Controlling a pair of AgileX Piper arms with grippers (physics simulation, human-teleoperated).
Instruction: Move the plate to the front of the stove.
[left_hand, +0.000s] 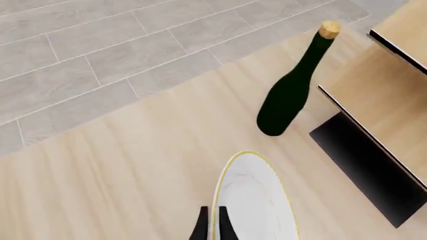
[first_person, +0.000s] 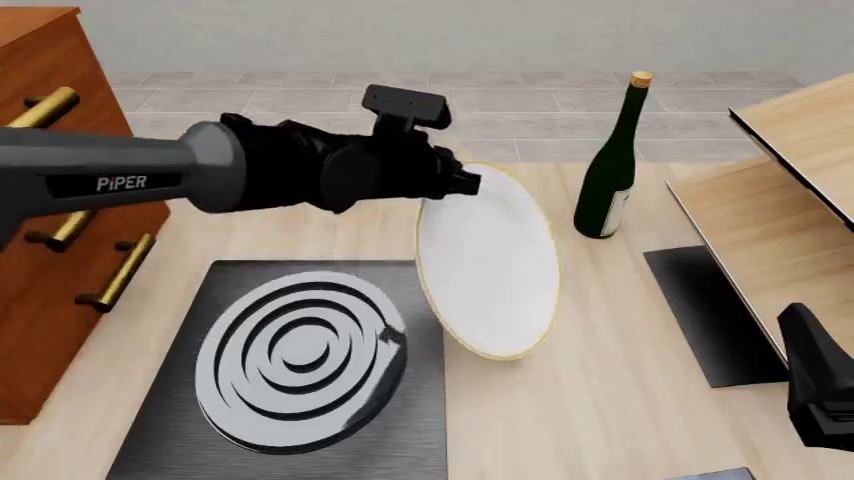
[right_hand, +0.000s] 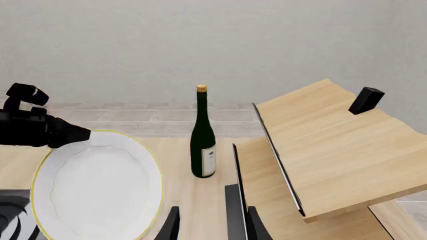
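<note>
The round white shallow plate with a thin gold-yellow rim (first_person: 487, 265) sits at the centre of the front view, tilted steeply on edge and lifted off the light wooden table (first_person: 601, 400). Its upper rim is clamped between the fingers of the left gripper (first_person: 461, 182), which comes in from the upper left of the frame. In the left wrist view the two dark fingertips (left_hand: 200, 227) straddle the plate rim at the bottom centre.

The flat dark grey brushed-metal stove (first_person: 287, 365) with concentric silver-grey burner rings lies at the lower left of the front view, just left of the plate's lower edge.

A dark green glass bottle with a cork (first_person: 607, 160) stands upright at the upper right, well apart from the plate.

The right gripper (right_hand: 210, 225) hangs at the bottom centre of the right wrist view, fingers parted and empty.
</note>
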